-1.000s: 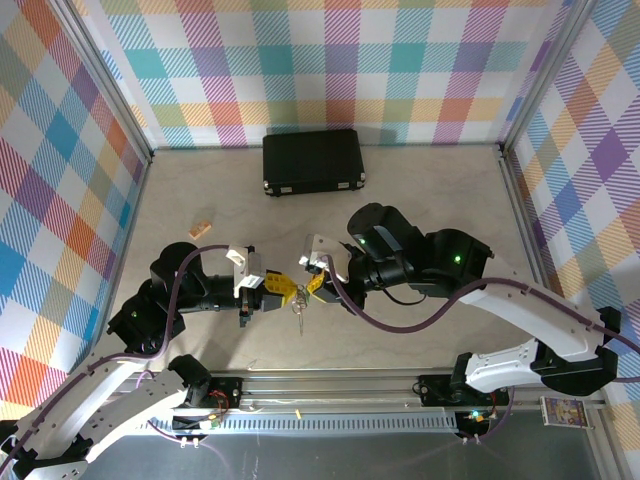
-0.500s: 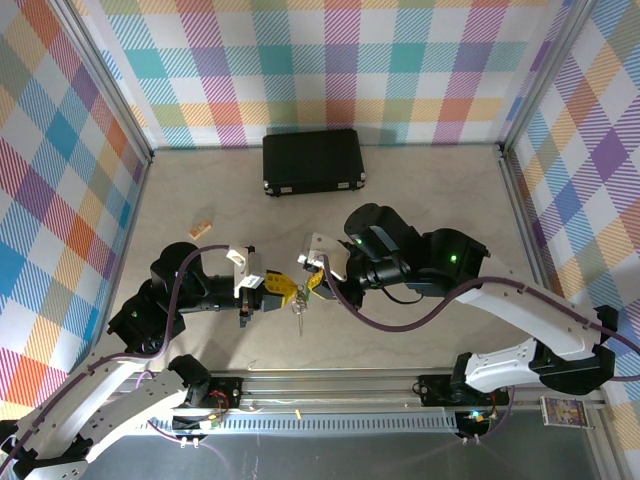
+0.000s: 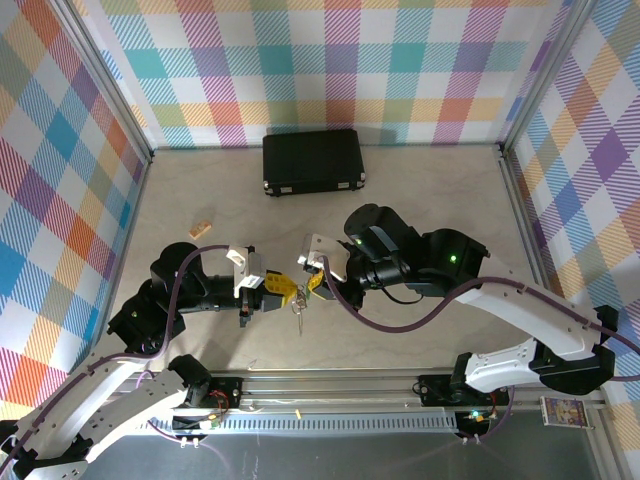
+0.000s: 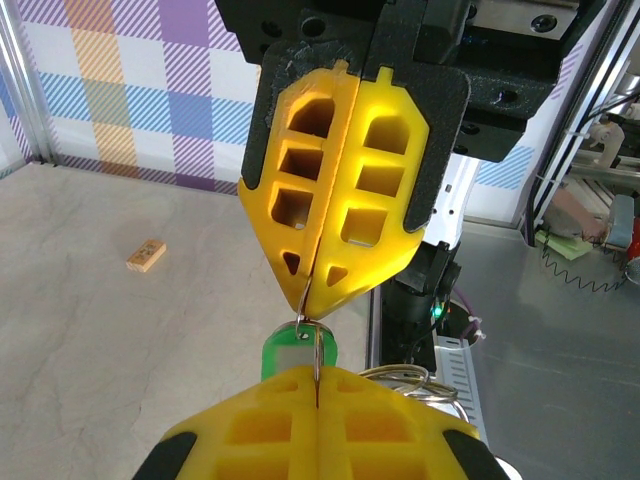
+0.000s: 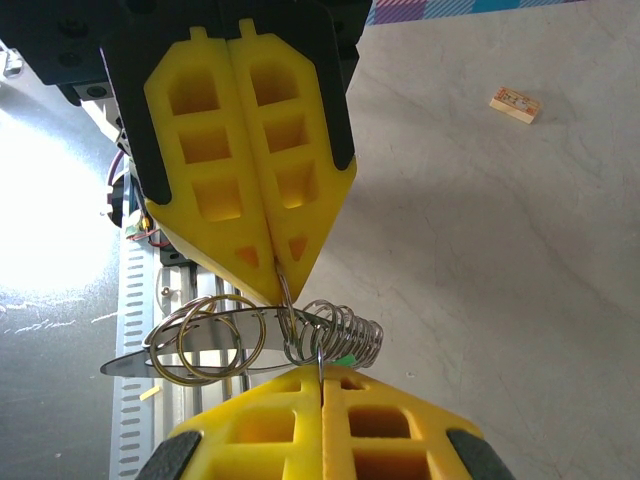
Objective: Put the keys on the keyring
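left gripper (image 3: 290,293) and right gripper (image 3: 308,288), ribbed yellow plastic, are clamped tip to tip on the thin silver wire keyring (image 5: 350,330), green-headed key (image 4: 275,355) hung at 6 o'clock, unmoved since earlier.

The tiny key with the bright green head (image 4: 300,352) is half hidden behind the yellow fingers (image 4: 250,430) of the left gripper (image 4: 317,380), which are cut off by the bottom edge. The thin silver metal keyring (image 4: 412,377) is mostly covered there too. From above, the small silver keys (image 3: 298,312) are too small to be told apart.
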Controlling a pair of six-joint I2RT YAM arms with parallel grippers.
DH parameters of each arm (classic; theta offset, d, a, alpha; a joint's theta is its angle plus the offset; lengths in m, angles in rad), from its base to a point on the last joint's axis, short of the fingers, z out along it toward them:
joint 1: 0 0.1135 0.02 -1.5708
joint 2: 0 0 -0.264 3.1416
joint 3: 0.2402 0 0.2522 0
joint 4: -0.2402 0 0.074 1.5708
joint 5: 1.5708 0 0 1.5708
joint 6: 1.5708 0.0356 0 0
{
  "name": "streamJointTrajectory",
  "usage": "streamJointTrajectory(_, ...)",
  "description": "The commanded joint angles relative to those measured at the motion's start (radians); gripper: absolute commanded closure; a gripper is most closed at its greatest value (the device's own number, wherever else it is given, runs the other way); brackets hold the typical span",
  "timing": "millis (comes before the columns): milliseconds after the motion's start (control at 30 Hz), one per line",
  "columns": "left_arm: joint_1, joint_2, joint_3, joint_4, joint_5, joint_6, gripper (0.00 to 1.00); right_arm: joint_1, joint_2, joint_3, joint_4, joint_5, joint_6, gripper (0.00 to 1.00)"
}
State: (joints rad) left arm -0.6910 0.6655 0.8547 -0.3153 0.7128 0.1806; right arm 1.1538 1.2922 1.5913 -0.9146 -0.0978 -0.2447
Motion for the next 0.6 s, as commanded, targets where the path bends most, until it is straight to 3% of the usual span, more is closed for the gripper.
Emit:
streamJointTrajectory(0,0.012,-0.010,-0.007,0.011,-0.002,0.011,1.00,0.009,-0.013,-0.002,-0.003,-0.020,-0.002,1.00)
streamJointTrajectory(567,0.011,-0.004,-0.005,0.010,0.002,0.013,1.00,0.011,-0.005,0.009,-0.025,-0.048,-0.002,1.00)
